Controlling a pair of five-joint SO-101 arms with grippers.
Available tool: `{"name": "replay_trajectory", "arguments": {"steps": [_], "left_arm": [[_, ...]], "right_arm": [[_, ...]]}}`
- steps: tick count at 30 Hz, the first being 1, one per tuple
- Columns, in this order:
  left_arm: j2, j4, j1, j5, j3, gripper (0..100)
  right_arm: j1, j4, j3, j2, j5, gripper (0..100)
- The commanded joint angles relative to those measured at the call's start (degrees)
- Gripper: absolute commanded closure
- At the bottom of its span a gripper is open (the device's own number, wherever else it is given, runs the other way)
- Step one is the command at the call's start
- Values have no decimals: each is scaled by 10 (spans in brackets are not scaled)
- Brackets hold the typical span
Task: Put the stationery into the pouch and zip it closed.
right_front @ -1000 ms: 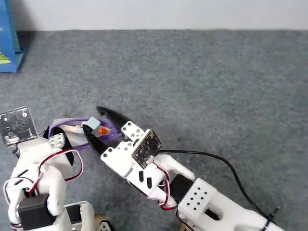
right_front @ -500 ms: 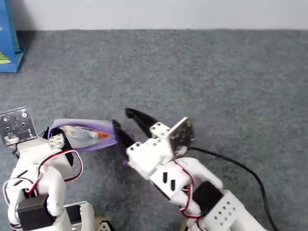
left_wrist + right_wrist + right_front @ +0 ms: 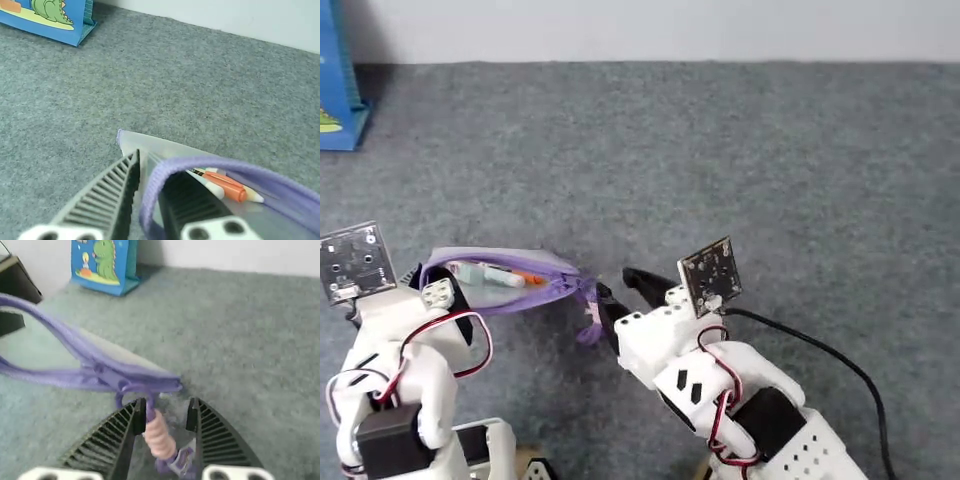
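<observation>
Because the zip can only run along a rim held taut, the left arm [image 3: 405, 370] anchors the pouch [image 3: 520, 290] at the end nearest its own base. Its jaws are pressed together on the purple rim, one outside the clear wall and one inside the mouth. The pouch is held above the grey table [image 3: 770, 160] between the two arms, its mouth gaping. The pens [image 3: 222, 182], one orange and one white, already lie lengthwise inside it. The stationery step looks done, so what remains is the closing.

At the pouch's other end, the right arm [image 3: 720, 390] is held well above the table. Its jaws are spread, with the pink zip pull [image 3: 159, 439] dangling between them. The pull rests against one jaw and is not clamped. That placement reads as a line-up, since closing here should pinch the pull just below the slider, where the two purple rims meet.

From there the slider probably has to travel back along the rim toward the left arm, so the anchoring grip gives it something to work against. The pull is small and hangs loose, so it could slip aside as the jaws come together.
</observation>
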Motion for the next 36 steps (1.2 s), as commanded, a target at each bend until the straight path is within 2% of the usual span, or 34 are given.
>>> {"name": "replay_trajectory", "arguments": {"steps": [1,9,13,18,26,32,36], "left_arm": [[-1,1,-4,-4,-12,988],[-1,1,-4,-4,-12,988],[-1,1,-4,-4,-12,988],[-1,1,-4,-4,-12,988],[-1,1,-4,-4,-12,988],[-1,1,-4,-4,-12,988],[-1,2,-4,-4,-8,988]], "right_arm": [[-36,6,6,-6,-3,861],[-44,30,9,-6,13,863],[-43,-26,47,-5,18,865],[-24,-113,103,-5,62,866],[-12,-118,105,-5,64,868],[-12,-121,106,-5,65,995],[-12,-116,106,-6,66,991]]}}
